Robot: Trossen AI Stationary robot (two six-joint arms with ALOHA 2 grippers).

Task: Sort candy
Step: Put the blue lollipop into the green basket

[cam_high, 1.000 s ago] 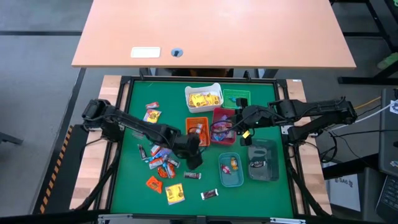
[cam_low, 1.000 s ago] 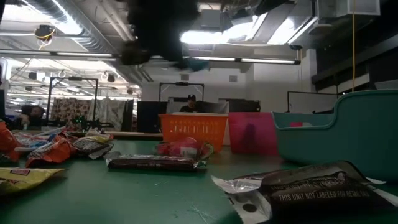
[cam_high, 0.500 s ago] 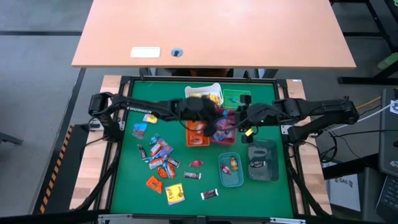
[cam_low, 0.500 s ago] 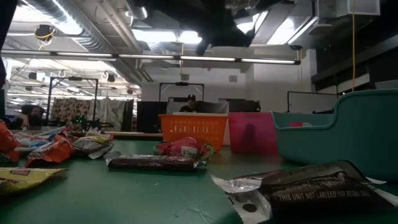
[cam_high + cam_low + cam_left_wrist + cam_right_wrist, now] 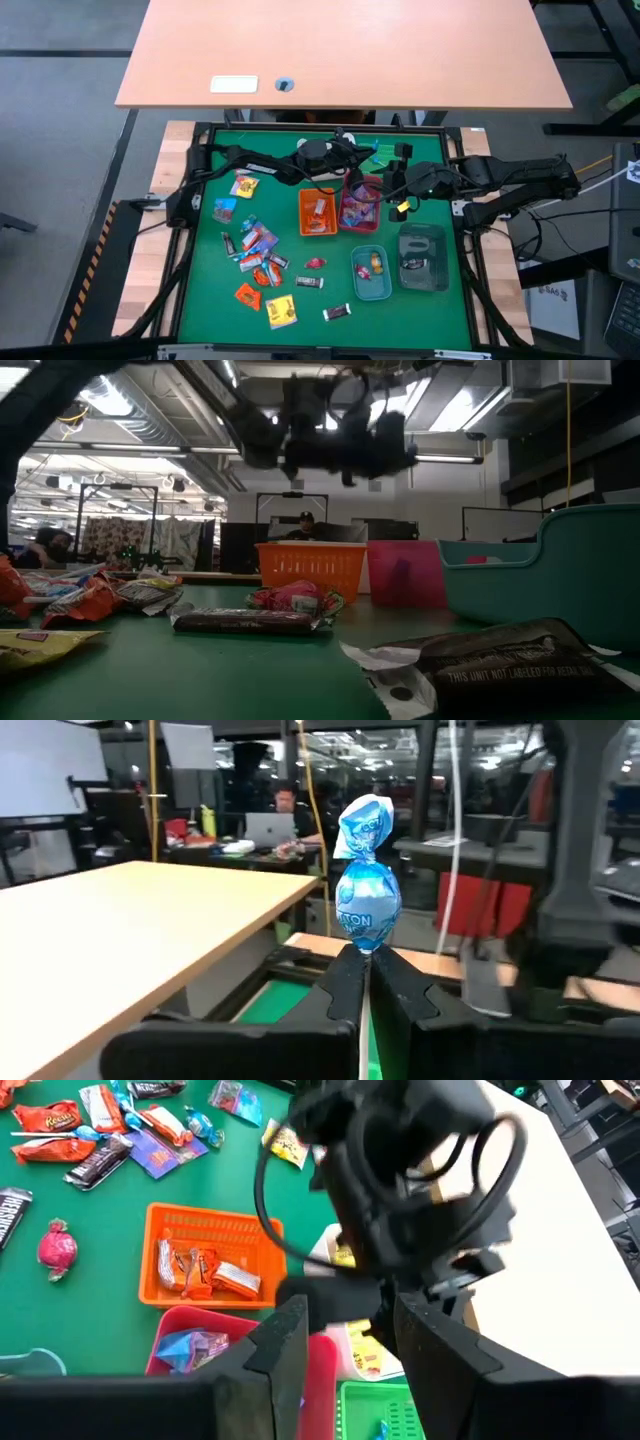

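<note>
Sorting looks partly done: the orange mesh plastic bin [image 5: 318,212], the red plastic bin [image 5: 359,204], the teal plastic bin [image 5: 368,273] and the clear plastic bin [image 5: 422,257] mid-frame in the high view each hold sweets, while many small wrapped candies [image 5: 256,252] lie loose on the green tabletop [image 5: 420,305] at lower left. The left end effector [image 5: 362,982] near the top centre pinches a blue-wrapped sweet [image 5: 366,898]; the right end effector [image 5: 345,1335] beside it is part open, empty

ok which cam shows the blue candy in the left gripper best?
Left wrist view: the blue candy stands upright, pinched at its lower end by the shut left gripper. In the high view it is only a small blue spot by the green bin. The low view gives only the arm's dark underside, and the right wrist view its dark wrist.
</note>
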